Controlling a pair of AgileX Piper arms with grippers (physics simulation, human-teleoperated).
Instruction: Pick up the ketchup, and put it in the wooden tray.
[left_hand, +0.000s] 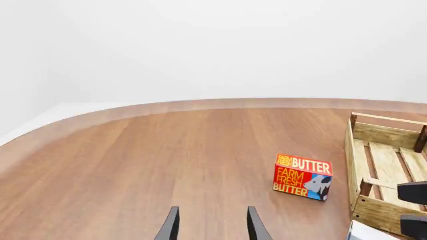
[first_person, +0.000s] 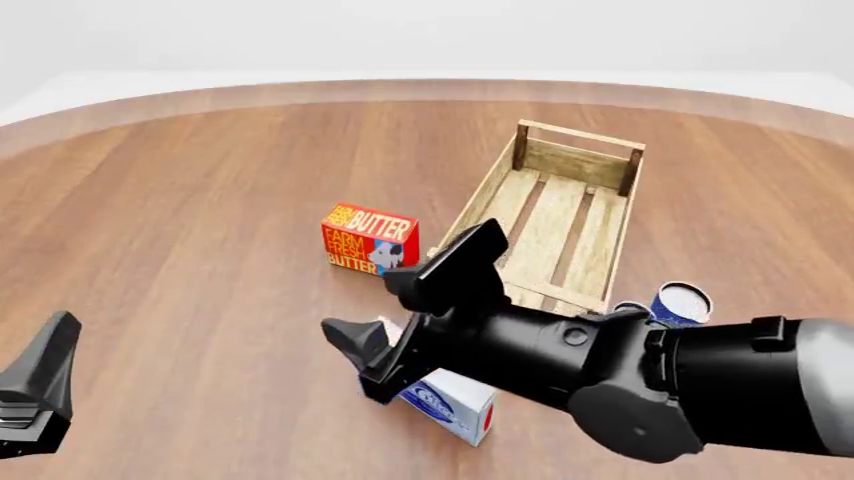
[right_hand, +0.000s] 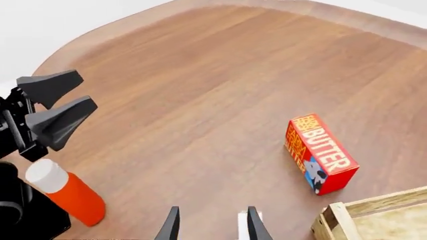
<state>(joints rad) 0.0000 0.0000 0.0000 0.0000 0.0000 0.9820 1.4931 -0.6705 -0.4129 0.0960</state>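
Observation:
The ketchup (right_hand: 65, 193), a red-orange bottle with a white cap, shows only in the right wrist view, close beside the black body of the left arm; whether it stands or lies I cannot tell. My right gripper (right_hand: 210, 227) (first_person: 363, 305) is open and empty, hovering over the table between the butter box and a white box, well apart from the ketchup. My left gripper (left_hand: 213, 227) (first_person: 34, 390) (right_hand: 57, 107) is open too, low at the near left. The wooden tray (first_person: 497, 195) (left_hand: 363, 160) (right_hand: 347, 220) lies empty at the right.
A red butter box (first_person: 370, 238) (left_hand: 303, 176) (right_hand: 320, 152) stands left of the tray. A white and blue box (first_person: 454, 405) lies under the right arm, and a blue can (first_person: 681, 300) sits by the tray's near end. The table's curved edge (first_person: 400, 88) runs along the far side.

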